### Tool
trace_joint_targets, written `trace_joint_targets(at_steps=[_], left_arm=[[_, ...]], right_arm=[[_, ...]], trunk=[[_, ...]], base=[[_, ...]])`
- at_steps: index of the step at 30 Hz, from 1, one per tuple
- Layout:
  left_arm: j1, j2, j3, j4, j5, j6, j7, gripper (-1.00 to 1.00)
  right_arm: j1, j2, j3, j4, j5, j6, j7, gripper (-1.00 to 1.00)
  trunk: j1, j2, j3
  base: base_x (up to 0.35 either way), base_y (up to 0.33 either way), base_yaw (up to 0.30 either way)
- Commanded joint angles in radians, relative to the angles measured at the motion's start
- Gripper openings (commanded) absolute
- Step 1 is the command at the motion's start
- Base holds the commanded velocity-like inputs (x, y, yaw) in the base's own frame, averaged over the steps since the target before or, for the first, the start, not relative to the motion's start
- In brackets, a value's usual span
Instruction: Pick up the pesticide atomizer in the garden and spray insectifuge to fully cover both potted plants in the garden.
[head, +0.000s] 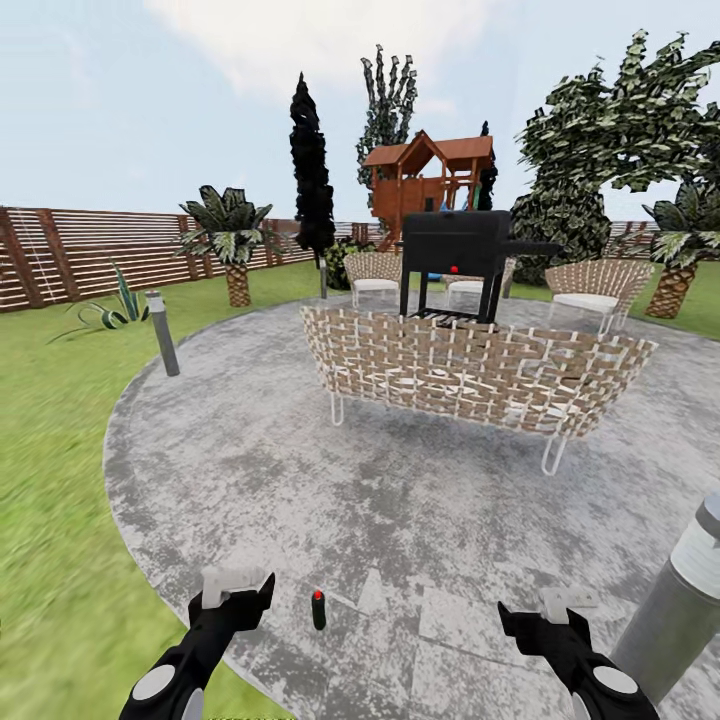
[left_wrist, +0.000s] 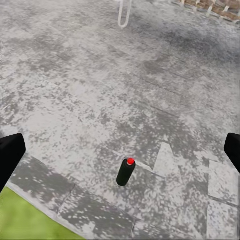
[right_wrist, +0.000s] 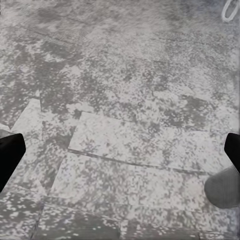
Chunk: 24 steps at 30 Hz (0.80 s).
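Left gripper (head: 238, 588): mine, fingers spread wide, nothing held.
Right gripper (head: 560, 618): also wide apart and bare, well right of the bottle.
Spray bottle (head: 318, 609): upright on the patio (head: 300, 480), just right of my left gripper.
Long axis: vertical, red dot on top.
Nearer arm: left, I judge.

No readable text, labels, brands, numbers or signs anywhere in the three views. The spray bottle (head: 318, 609) on the patio (head: 300, 480) carries a plain red dot on top, no lettering. The black grill (head: 462, 250) shows a small red spot on its front, too small to tell whether it is a mark or a knob. The grey lamp post (head: 162, 333), the woven sofa (head: 470, 375) and the fence (head: 80, 255) are unmarked.
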Motion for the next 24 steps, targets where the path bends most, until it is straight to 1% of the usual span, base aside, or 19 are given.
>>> trace_joint_targets(at_steps=[1, 8, 10, 11, 15, 19, 24], left_arm=[[0.0, -0.001, 0.001, -0.002, 0.006, 0.006, 0.0, 1.0], [0.0, -0.001, 0.001, -0.002, 0.01, 0.006, 0.0, 1.0], [0.0, -0.001, 0.001, -0.002, 0.027, 0.005, 0.0, 1.0], [0.0, -0.001, 0.001, -0.002, 0.046, 0.004, 0.0, 1.0], [0.0, -0.001, 0.001, -0.002, 0.078, 0.003, 0.002, 1.0], [0.0, -0.001, 0.001, -0.002, 0.083, 0.003, 0.002, 1.0], [0.0, -0.001, 0.001, -0.002, 0.085, 0.003, 0.002, 1.0]], right_arm=[[0.0, 0.0, 0.0, -0.001, 0.0, 0.005, 0.001, 1.0], [0.0, 0.0, 0.0, -0.001, 0.0, 0.005, 0.001, 1.0], [0.0, 0.0, 0.0, -0.001, 0.0, 0.005, 0.001, 1.0], [0.0, 0.0, 0.0, -0.001, 0.0, 0.005, 0.001, 1.0], [0.0, -0.001, 0.0, 0.0, 0.0, 0.005, 0.001, 1.0], [0.0, 0.0, 0.0, 0.0, 0.0, 0.005, 0.0, 1.0], [0.0, 0.0, 0.0, 0.0, 0.0, 0.005, 0.001, 1.0]], trunk=[[0.0, 0.0, -0.001], [0.0, 0.0, -0.001], [0.0, 0.0, -0.001], [0.0, 0.0, -0.001], [0.0, 0.0, -0.001], [0.0, 0.0, -0.001], [0.0, 0.0, -0.001]], base=[[0.0, -0.222, 0.192], [0.0, -0.068, 0.195], [0.0, -0.009, 0.051], [0.0, -0.004, 0.02], [0.0, -0.002, 0.009], [0.0, 0.0, 0.065], [0.0, 0.0, 0.224]])
